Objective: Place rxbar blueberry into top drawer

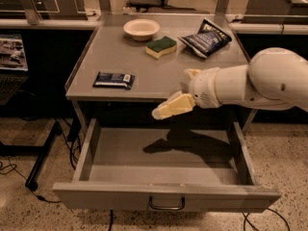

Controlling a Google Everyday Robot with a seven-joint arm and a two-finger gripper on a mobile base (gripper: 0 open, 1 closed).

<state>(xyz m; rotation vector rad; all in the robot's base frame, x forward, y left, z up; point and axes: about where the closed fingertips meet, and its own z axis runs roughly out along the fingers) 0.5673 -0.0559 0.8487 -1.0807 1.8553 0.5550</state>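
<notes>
The rxbar blueberry (113,79) lies flat on the grey table top (144,83) near its front left edge. The top drawer (163,198) is pulled wide open below the table, its curved handle (166,205) at the centre of the front panel. My gripper (171,107) hangs at the table's front edge over the open drawer, to the right of the bar and apart from it. It casts a shadow on the drawer floor. I see nothing in the gripper.
On the table's far side are a pale bowl (141,29), a green-and-yellow sponge (160,46) and a crinkled dark blue chip bag (206,37). My white arm (260,83) reaches in from the right. Cables lie on the floor at the left.
</notes>
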